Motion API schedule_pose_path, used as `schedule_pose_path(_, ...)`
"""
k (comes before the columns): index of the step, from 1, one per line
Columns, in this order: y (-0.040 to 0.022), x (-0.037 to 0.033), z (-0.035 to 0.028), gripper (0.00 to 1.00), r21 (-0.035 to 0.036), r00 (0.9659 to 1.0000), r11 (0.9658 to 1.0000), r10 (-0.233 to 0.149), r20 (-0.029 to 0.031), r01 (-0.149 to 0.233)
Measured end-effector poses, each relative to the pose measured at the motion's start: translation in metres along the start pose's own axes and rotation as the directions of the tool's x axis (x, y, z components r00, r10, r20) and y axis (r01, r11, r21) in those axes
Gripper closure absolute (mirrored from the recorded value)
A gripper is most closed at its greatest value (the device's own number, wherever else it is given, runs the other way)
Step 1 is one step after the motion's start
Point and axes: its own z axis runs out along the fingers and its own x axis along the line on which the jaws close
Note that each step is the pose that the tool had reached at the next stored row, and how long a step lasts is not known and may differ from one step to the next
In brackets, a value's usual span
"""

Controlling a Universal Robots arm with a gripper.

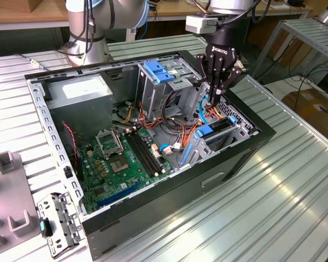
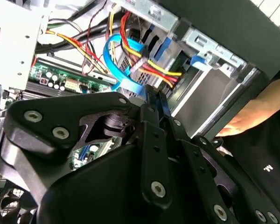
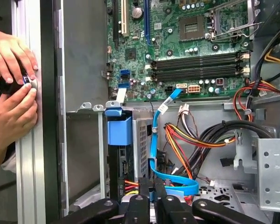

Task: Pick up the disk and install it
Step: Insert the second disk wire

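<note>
My table (image 1: pixel 273 196) is ribbed, silvery metal. An open black computer case (image 1: pixel 208 174) lies on its side on it. Near the case's corner, toward the exterior view's left, lie a perforated metal bracket (image 1: pixel 57 221) and a grey moulded tray (image 1: pixel 8 218).

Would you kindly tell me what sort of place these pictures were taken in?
Probably a robotics lab or test workshop: an open computer case with its motherboard bared lies on a ribbed metal table, and the arm's claw reaches into it.
</note>
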Motion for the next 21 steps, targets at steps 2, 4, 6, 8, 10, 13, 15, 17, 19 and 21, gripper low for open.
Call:
schedule_pose_path(2,0.0071,0.0010,0.0004,0.84,0.0036,1.0000,1.0000,0.001,0.0001,-0.001)
schedule_pose_path(4,0.0136,0.0018,0.0007,0.84,0.0075,1.0000,1.0000,0.003,0.0002,-0.003)
schedule_pose_path(6,0.0191,0.0029,0.0012,0.84,0.0105,1.0000,0.9999,0.004,0.0004,-0.004)
schedule_pose_path(8,0.0209,0.0034,0.0013,0.84,0.0113,1.0000,0.9999,0.004,0.0005,-0.004)
schedule_pose_path(10,0.0210,0.0034,0.0013,0.84,0.0114,1.0000,0.9999,0.004,0.0005,-0.004)
schedule_pose_path(13,0.0211,0.0035,0.0014,0.84,0.0114,1.0000,0.9999,0.004,0.0005,-0.004)
schedule_pose_path(15,0.0211,0.0035,0.0014,0.84,0.0114,1.0000,0.9999,0.004,0.0005,-0.004)
schedule_pose_path(17,0.0212,0.0036,0.0014,0.84,0.0114,1.0000,0.9999,0.004,0.0005,-0.004)
schedule_pose_path(19,0.0212,0.0047,0.0017,0.84,0.0114,1.0000,0.9999,0.004,0.0017,-0.004)
schedule_pose_path(21,0.0209,0.0103,0.0038,0.84,0.0116,1.0000,0.9999,0.004,0.0079,-0.004)
